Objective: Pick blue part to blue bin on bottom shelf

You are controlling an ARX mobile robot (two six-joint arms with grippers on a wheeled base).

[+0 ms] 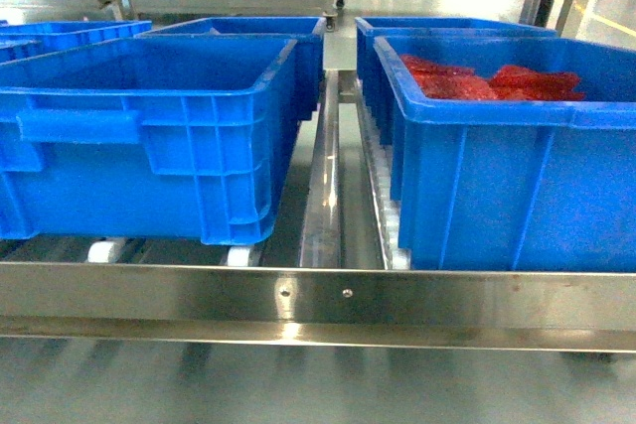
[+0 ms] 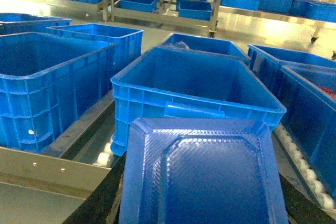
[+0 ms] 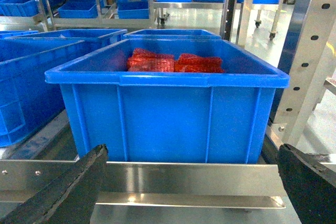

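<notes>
Right now your left tool (image 2: 202, 219) is grasping the blue part (image 2: 202, 174), a flat ribbed plastic tray that fills the lower middle of the left wrist view; the dark fingers (image 2: 97, 203) show at either side of it, clenched on its edges. Just ahead of that tool and past the tray's far edge sits the blue bin (image 2: 194, 85), open and with no load showing inside, resting on the bottom shelf (image 1: 318, 295) behind its shiny front rail. To the tool's left stands another large blue bin (image 2: 50, 82), with the steel rail between the two. Your right tool (image 3: 191, 182) is released, its two dark fingers (image 3: 68, 192) spread wide at the lower corners of the right wrist view and holding nothing. Directly ahead of it, just beyond the front rail, sits the bin with red parts (image 3: 168, 98), the red pieces (image 3: 173, 62) heaped toward its back. Left of that tool, a steel centre divider (image 1: 320, 186) and white rollers (image 1: 383, 196) run away from you between the bins.
</notes>
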